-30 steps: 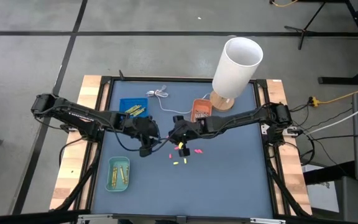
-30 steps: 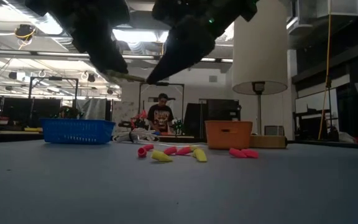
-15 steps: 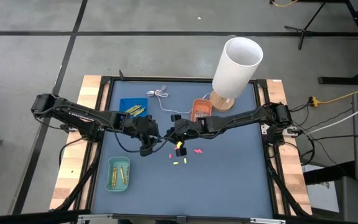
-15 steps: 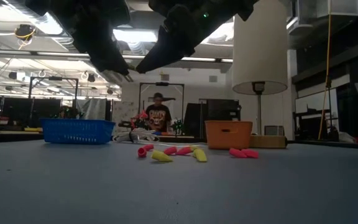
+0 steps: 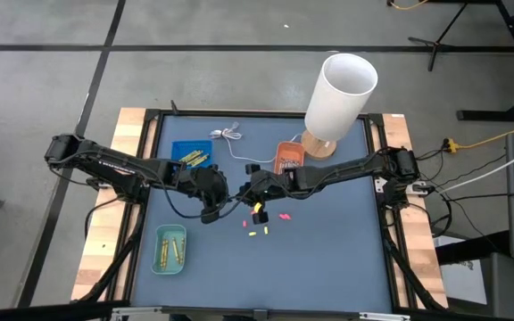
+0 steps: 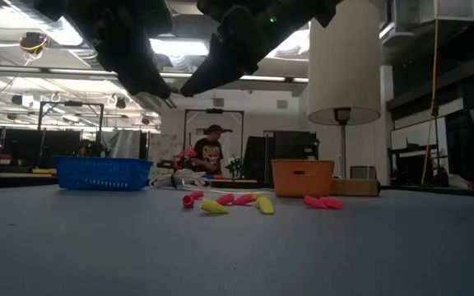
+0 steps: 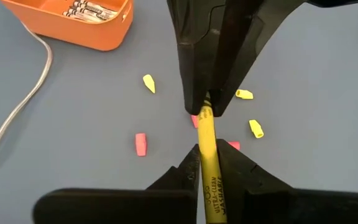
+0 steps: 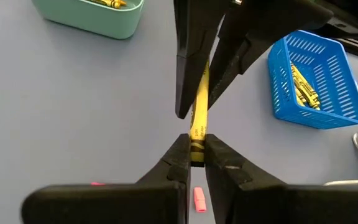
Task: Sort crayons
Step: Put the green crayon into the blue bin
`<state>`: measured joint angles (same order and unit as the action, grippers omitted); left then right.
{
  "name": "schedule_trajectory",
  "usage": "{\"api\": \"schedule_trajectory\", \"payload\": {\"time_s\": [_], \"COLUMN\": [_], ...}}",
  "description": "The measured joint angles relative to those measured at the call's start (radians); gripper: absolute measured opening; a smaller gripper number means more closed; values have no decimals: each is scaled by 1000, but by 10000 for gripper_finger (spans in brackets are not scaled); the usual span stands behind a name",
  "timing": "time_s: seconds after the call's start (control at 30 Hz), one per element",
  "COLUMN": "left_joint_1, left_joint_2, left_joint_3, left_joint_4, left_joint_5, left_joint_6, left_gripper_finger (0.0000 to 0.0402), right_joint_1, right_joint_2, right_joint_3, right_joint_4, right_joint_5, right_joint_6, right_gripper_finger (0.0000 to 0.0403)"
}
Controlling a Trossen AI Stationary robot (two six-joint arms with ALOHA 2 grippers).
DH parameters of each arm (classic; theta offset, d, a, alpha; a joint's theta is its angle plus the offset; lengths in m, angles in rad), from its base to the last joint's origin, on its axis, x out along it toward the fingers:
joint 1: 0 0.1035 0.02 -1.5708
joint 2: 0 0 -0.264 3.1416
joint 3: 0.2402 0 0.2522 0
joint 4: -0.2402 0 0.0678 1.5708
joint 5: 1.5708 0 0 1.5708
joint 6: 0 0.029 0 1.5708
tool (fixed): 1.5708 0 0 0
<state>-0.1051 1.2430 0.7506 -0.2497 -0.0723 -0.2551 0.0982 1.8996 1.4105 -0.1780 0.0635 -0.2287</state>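
Note:
A yellow crayon (image 7: 205,134) hangs above the table's middle, with my left gripper (image 7: 205,163) and my right gripper (image 8: 196,152) each shut on one of its ends. The two grippers meet tip to tip (image 5: 236,198), the left coming from the table's left, the right from its right. Below them, short yellow and pink eraser caps (image 5: 259,215) lie loose on the blue mat. More yellow crayons lie in the blue basket (image 5: 190,155) and in the green tray (image 5: 170,250). My left gripper pinches the labelled end (image 7: 207,177) of the crayon between its two fingers, slanting down from the table's left, fingers along the crayon. The crayon is clear of the table. My right gripper pinches the crayon's other end (image 8: 197,138) between its two fingers, slanting down from the table's right. The fingers lie along the crayon. The crayon bridges the short gap to the left fingers.
An orange tray (image 5: 288,158) with crayons stands at the far right of the middle, beside a white lamp (image 5: 339,94). A thin white cable (image 5: 230,135) lies at the far edge. The mat's near half is bare apart from the green tray.
My right gripper has moved only slightly. The loose pieces on the mat have not moved.

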Motion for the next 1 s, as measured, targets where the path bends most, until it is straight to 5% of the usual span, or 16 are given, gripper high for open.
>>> {"api": "schedule_trajectory", "payload": {"time_s": [0.6, 1.0], "left_joint_1": [0, 13], "left_joint_2": [0, 0], "left_joint_3": [0, 0], "left_joint_4": [2, 7], "left_joint_5": [0, 8], "left_joint_6": [0, 4], "left_gripper_finger": [10, 10], "right_joint_1": [0, 0], "right_joint_2": [0, 0], "right_joint_3": [1, 2], "right_joint_4": [-4, -3], "right_joint_5": [-3, -3], "right_joint_6": [0, -3], "right_gripper_finger": [33, 143]}}
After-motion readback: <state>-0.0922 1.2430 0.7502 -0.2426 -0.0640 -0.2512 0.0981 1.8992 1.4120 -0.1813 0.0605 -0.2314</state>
